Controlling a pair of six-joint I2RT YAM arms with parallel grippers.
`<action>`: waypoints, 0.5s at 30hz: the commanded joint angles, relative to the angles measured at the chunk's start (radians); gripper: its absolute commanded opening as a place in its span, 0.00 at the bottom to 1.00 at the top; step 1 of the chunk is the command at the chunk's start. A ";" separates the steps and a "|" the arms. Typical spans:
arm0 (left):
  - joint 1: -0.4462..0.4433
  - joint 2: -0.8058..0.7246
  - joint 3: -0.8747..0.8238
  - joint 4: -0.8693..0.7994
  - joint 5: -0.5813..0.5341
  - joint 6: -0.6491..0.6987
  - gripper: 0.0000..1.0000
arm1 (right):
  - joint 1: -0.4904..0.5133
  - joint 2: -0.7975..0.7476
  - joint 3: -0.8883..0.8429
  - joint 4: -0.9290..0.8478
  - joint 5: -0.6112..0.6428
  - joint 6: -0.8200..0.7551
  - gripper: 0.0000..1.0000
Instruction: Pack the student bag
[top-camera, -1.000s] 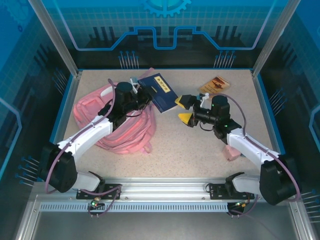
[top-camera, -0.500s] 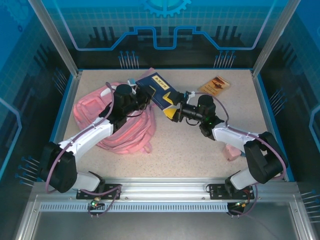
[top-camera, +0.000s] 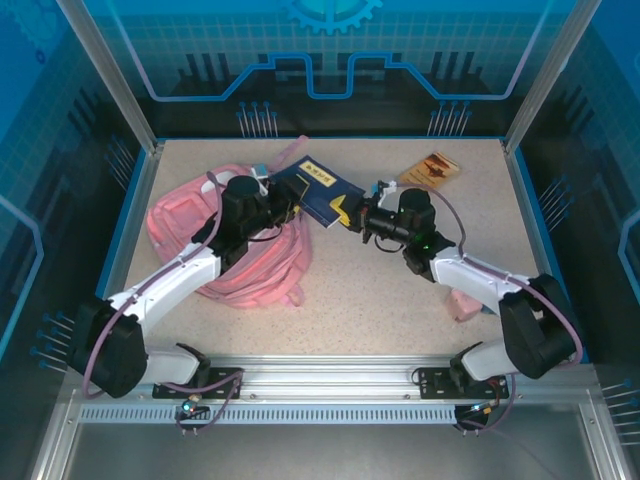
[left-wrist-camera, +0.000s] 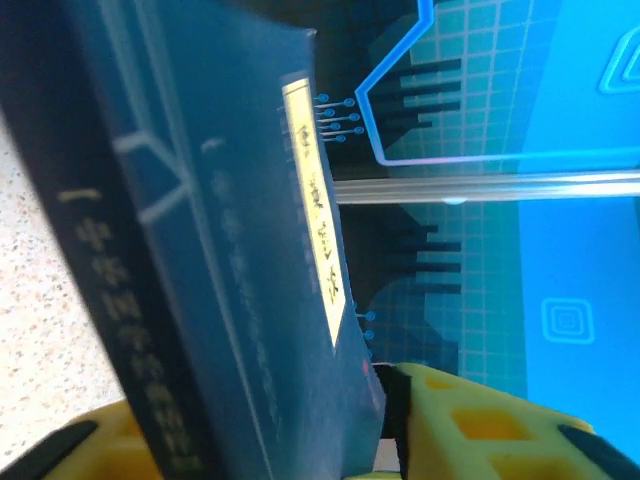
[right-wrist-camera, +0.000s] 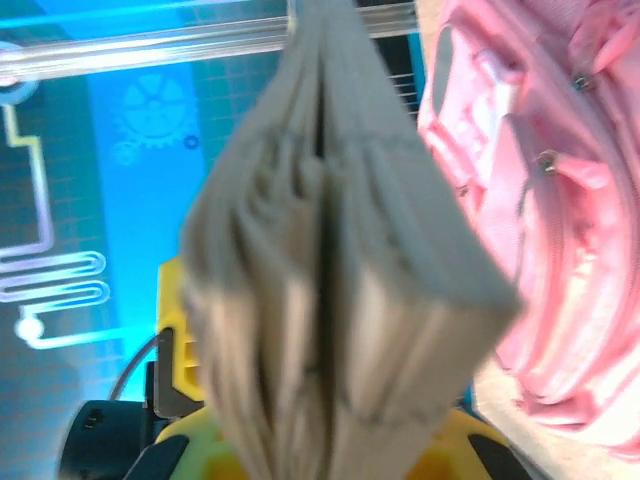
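The student bag (top-camera: 190, 235), a soft pink backpack, lies at the left of the table and also rises at the right of the right wrist view (right-wrist-camera: 545, 190). A dark blue book (top-camera: 318, 185) with a yellow label is held up over the bag's right edge. My right gripper (top-camera: 350, 212) is shut on the book's right corner; its page edges (right-wrist-camera: 330, 250) fill the space between the yellow fingers (right-wrist-camera: 190, 330). My left gripper (top-camera: 287, 196) is at the book's left end. The book (left-wrist-camera: 220, 250) stands between its open jaws, with a slit beside the right pad (left-wrist-camera: 395, 400).
A small brown booklet (top-camera: 430, 168) lies at the back right. A small pink block (top-camera: 462, 303) sits by the right forearm. The blue wall (top-camera: 325, 135) closes the back of the table, and bare tabletop (top-camera: 370, 290) lies in front of the book.
My right gripper swung left to the book's corner and shut on it. My left gripper's jaws have loosened around the book, which has shifted slightly.
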 joint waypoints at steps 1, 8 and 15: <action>0.015 -0.072 0.017 -0.180 0.040 0.118 0.70 | -0.018 -0.090 0.057 -0.271 0.065 -0.277 0.00; 0.124 -0.137 0.166 -0.671 0.094 0.527 0.99 | -0.064 -0.162 0.156 -0.630 0.119 -0.857 0.00; 0.126 -0.117 0.285 -1.112 -0.104 0.935 0.99 | -0.086 -0.158 0.183 -0.723 0.091 -1.191 0.00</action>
